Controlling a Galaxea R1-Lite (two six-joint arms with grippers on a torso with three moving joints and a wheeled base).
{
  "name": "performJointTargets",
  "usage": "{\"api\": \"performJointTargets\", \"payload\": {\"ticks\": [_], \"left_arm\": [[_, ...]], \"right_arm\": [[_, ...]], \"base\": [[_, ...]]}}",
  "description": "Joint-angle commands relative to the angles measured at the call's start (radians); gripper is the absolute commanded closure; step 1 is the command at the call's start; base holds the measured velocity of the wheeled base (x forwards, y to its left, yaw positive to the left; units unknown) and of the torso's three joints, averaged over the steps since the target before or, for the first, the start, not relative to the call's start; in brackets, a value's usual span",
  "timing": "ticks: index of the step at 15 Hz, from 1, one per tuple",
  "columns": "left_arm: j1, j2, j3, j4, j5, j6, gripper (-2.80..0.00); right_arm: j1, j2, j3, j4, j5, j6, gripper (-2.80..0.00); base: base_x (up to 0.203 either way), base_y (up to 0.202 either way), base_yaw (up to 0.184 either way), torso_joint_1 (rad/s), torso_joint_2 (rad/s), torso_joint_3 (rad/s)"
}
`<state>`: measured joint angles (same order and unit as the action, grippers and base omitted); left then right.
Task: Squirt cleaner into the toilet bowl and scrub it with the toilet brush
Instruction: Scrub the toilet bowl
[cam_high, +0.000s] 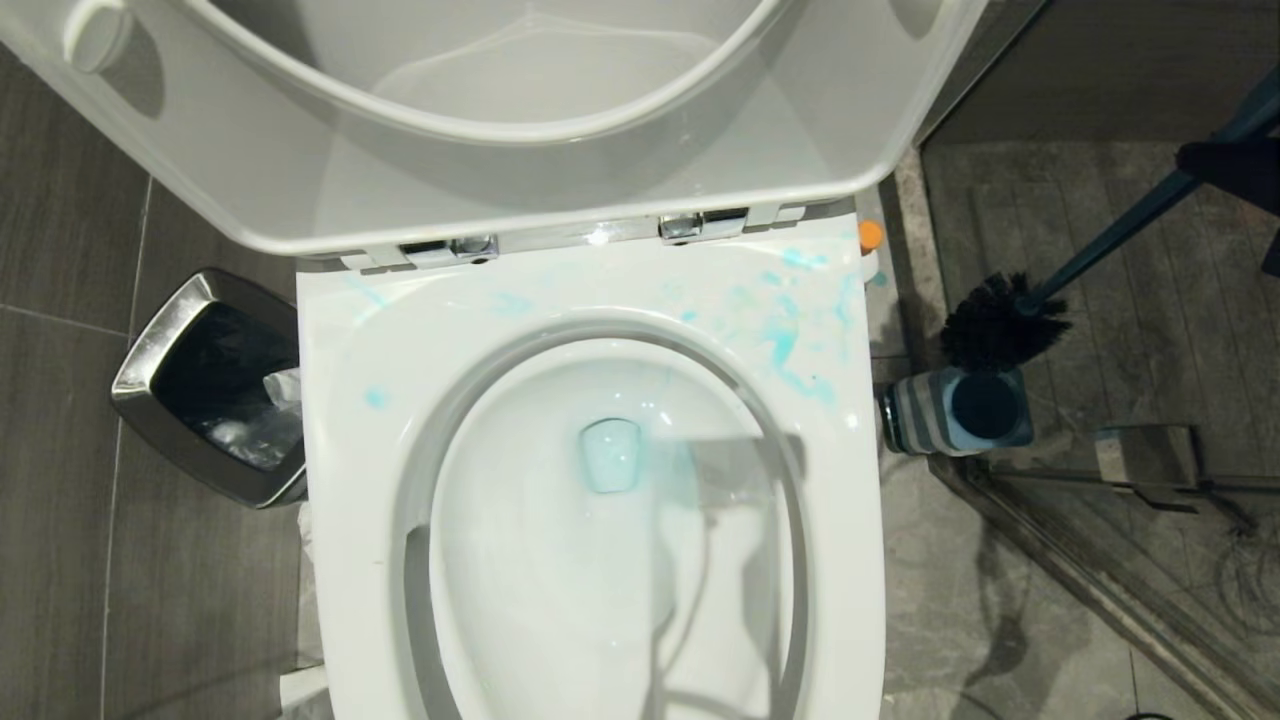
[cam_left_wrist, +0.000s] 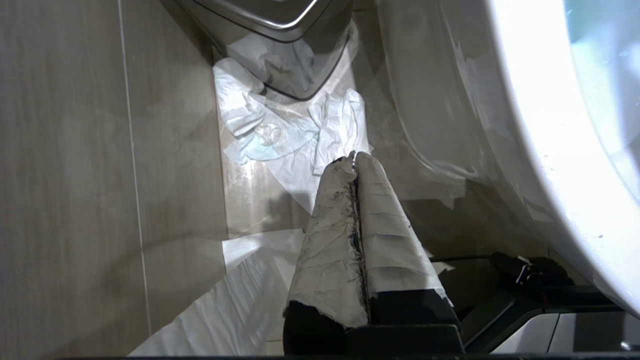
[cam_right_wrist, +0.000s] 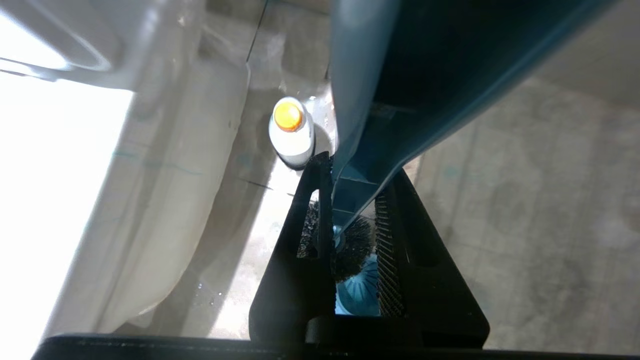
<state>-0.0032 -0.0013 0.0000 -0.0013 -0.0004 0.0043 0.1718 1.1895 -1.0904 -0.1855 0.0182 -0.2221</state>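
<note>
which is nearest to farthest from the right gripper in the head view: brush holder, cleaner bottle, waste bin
The right gripper is shut on the toilet brush handle at the right edge.
1. Brush holder, on the floor right of the toilet bowl, under the bristles.
2. Cleaner bottle, by the bowl's back right corner.
3. Waste bin, far across on the bowl's left.

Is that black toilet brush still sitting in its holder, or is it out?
Out. The toilet brush hangs just above its holder, whose round opening shows empty, and the right gripper clamps the handle.
</note>
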Motion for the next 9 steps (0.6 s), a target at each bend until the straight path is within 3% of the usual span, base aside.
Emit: {"api": "performJointTargets", "payload": {"ticks": [1,9], "left_arm": [[0.0,0.001,0.0,0.0,0.0,0.0,0.0],[0.0,0.001,0.0,0.0,0.0,0.002,0.0]], "right_arm": [[0.042,-0.014,-0.008,0.0,-0.034,-0.002,0.0],[0.061,-0.028,-0.023,0.003,-0.087,-0.002,0.0]], "base": [[0.0,0.0,0.0,0.006,0.0,0.184],[0.0,0.0,0.0,0.001,0.0,0.201]]}}
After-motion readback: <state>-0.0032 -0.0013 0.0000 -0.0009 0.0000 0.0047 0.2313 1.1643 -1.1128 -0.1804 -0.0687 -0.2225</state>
